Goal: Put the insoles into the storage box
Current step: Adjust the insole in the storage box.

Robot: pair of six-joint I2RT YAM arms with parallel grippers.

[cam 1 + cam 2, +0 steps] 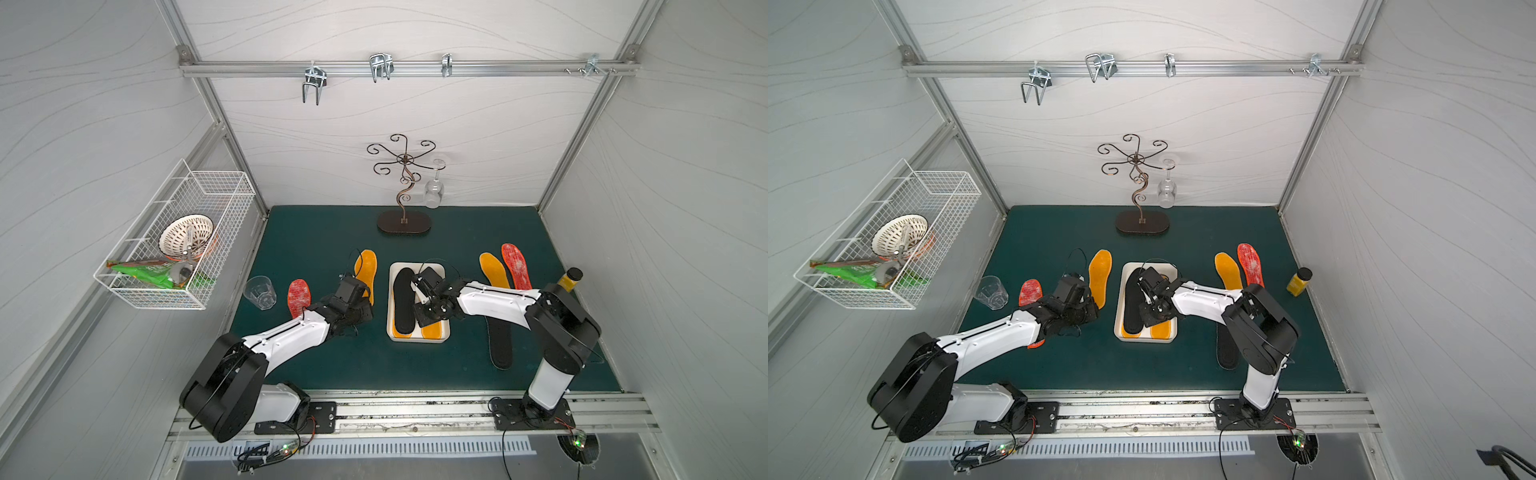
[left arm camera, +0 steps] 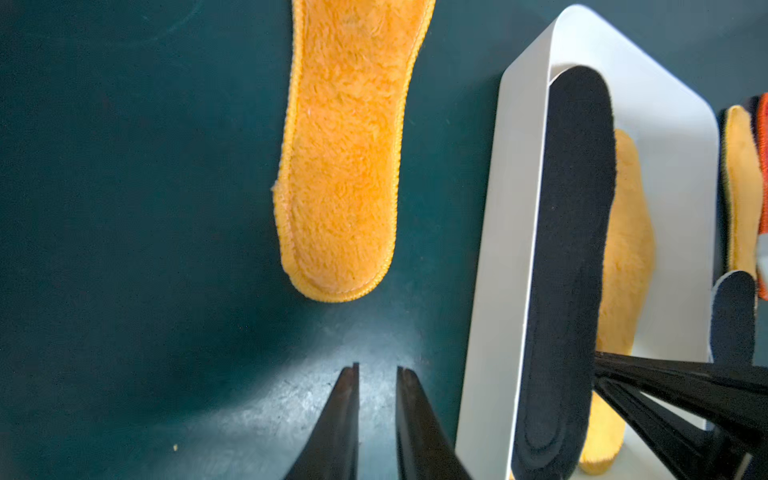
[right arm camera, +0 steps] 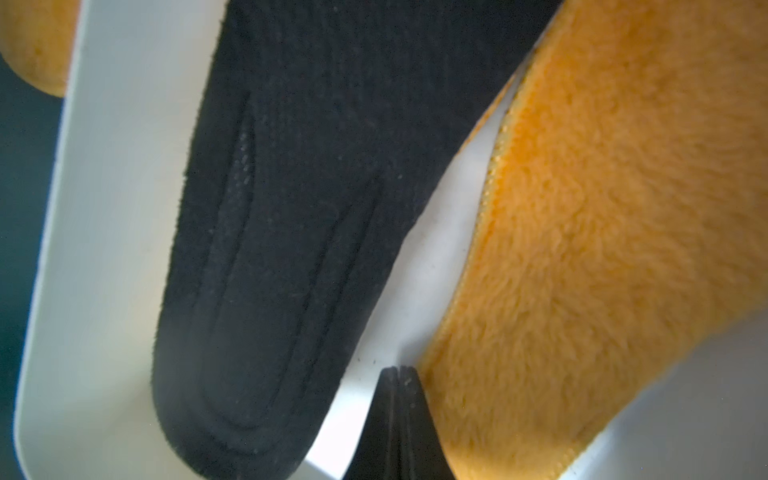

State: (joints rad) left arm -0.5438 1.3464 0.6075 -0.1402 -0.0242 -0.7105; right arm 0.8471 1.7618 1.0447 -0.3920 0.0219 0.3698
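The white storage box point(image 1: 419, 338) point(image 1: 1144, 338) sits mid-mat and holds a black insole point(image 1: 404, 301) lying on orange ones point(image 1: 432, 330). Left of the box lie an orange insole point(image 1: 367, 270) and a red speckled one point(image 1: 298, 297). On the right are an orange point(image 1: 493, 270), a red point(image 1: 515, 266) and a black insole point(image 1: 498, 340). My left gripper point(image 2: 377, 368) hangs slightly open and empty over bare mat, just short of the orange insole's point(image 2: 345, 166) heel, beside the box wall point(image 2: 498, 249). My right gripper point(image 3: 400, 370) is shut on nothing, down in the box point(image 3: 104, 208) between the black point(image 3: 291, 208) and orange point(image 3: 602, 249) insoles.
A clear tumbler point(image 1: 261, 292) stands at the mat's left edge. At the back, a metal stand point(image 1: 404, 222) carries a hanging wine glass point(image 1: 433, 193). A yellow bottle point(image 1: 568, 279) stands behind my right arm. A wire basket point(image 1: 174, 245) hangs on the left wall.
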